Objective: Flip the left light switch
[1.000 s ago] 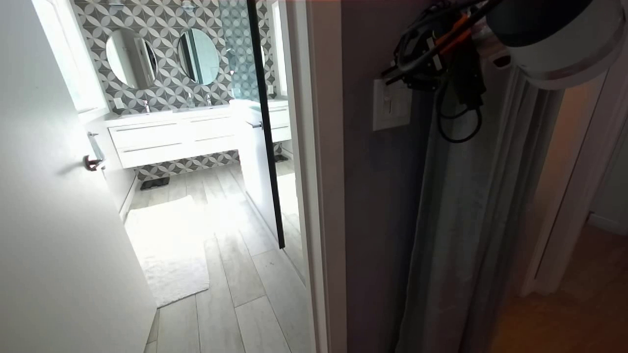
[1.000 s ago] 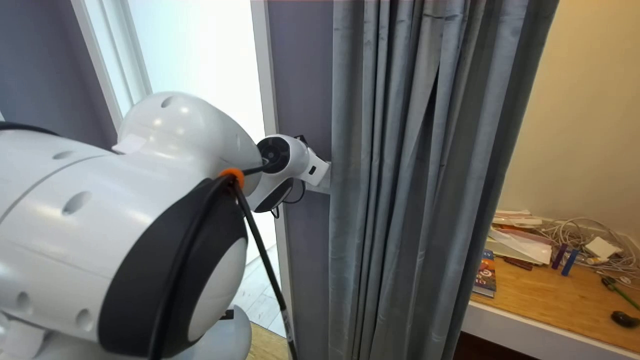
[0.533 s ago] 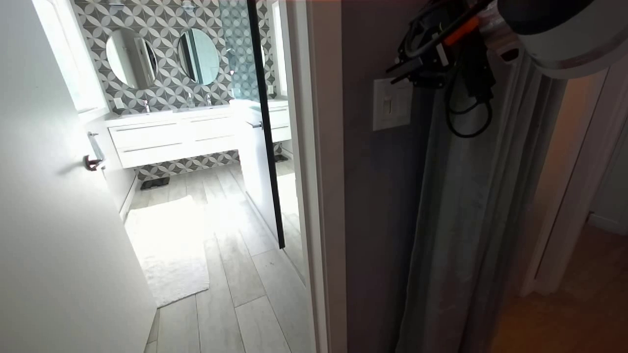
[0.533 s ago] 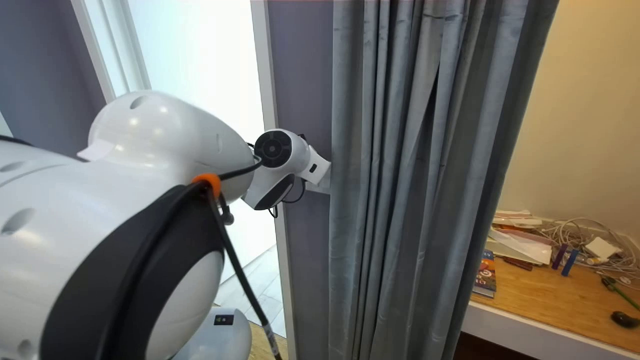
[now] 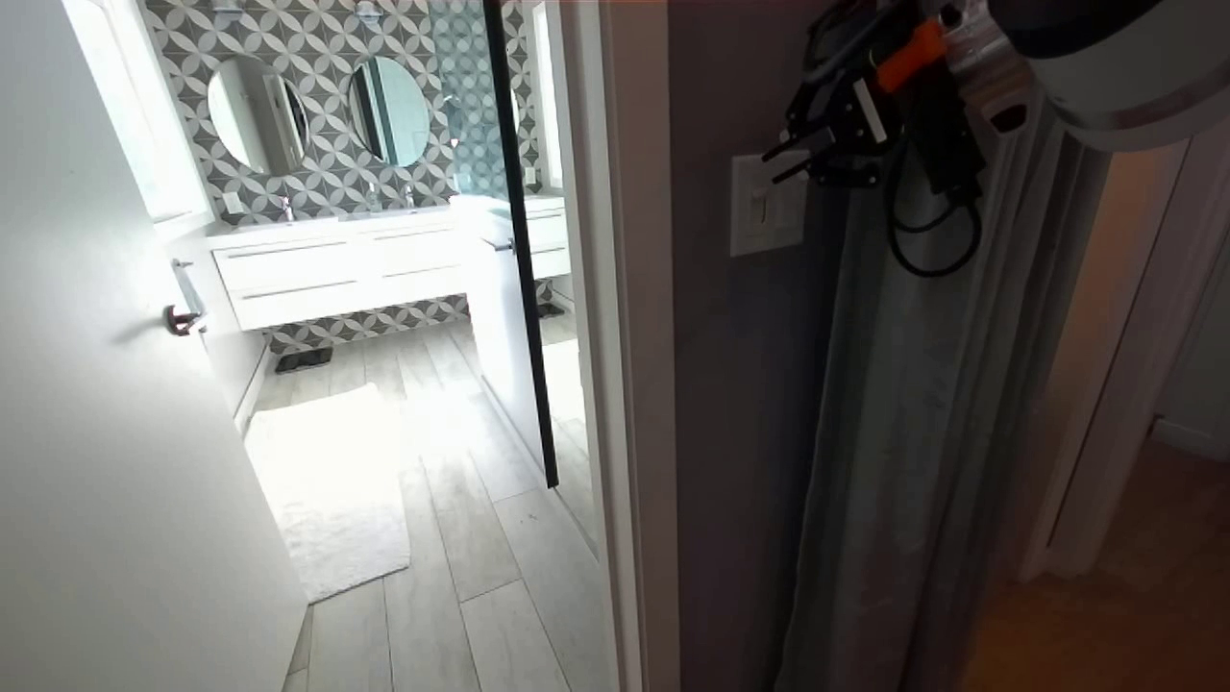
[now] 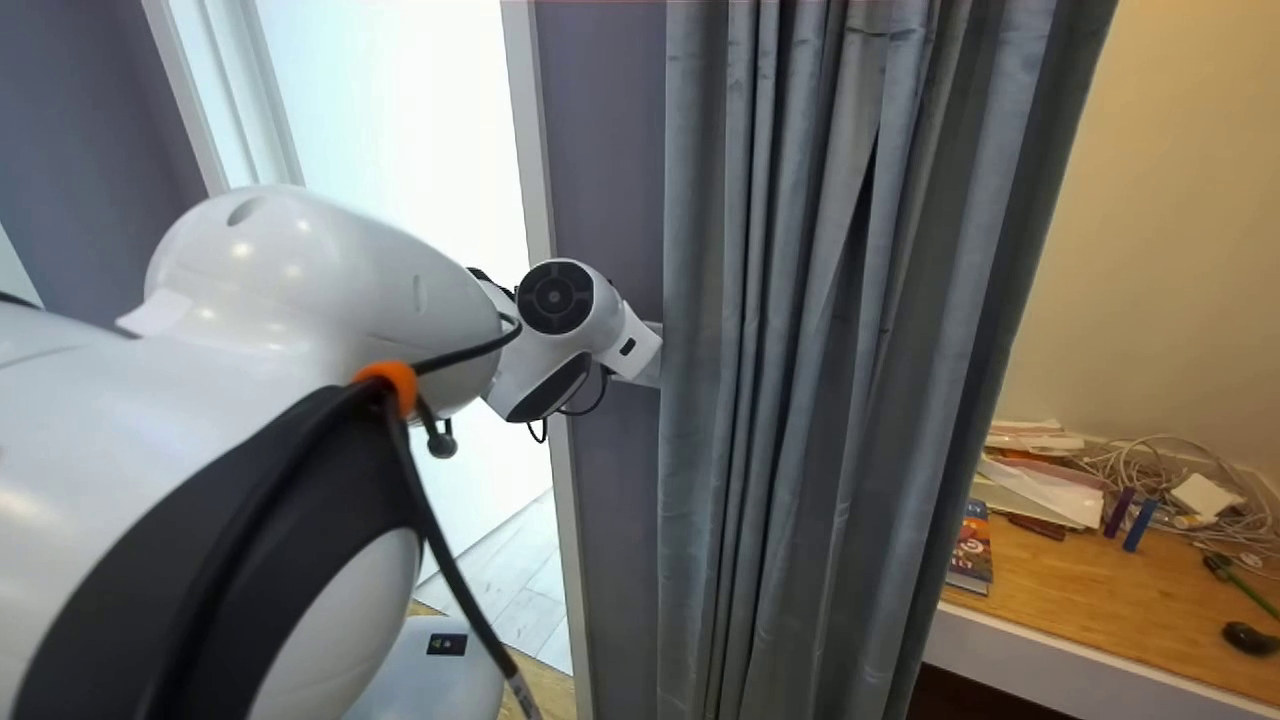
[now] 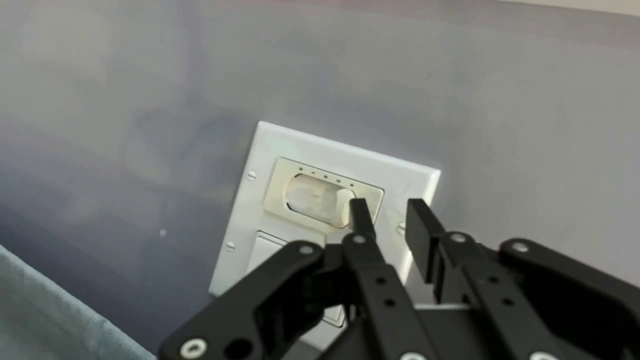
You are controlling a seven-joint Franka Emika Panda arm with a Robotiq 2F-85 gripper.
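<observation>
Left light switch [image 7: 311, 196], just beyond the tool [image 7: 388, 212], jaws apart, contact unclear.

In an exterior view, the desk [image 6: 1100, 610] shows a yellowish wooden top and a pale front. At its left lies a book [image 6: 970, 545], just in front of a pile of papers [image 6: 1045, 487]. A reddish-brown stick [image 6: 1037, 527] lies close before the papers. Right of it are a purple stick [image 6: 1119, 512] and a blue stick [image 6: 1140, 525], side by side; at this size I cannot say whether they stand or lie. Farther right, a white block [image 6: 1205, 495] sits among tangled cables [image 6: 1252, 512]. Nearer the front edge are a green rod [image 6: 1250, 593] and a black object [image 6: 1250, 638].
</observation>
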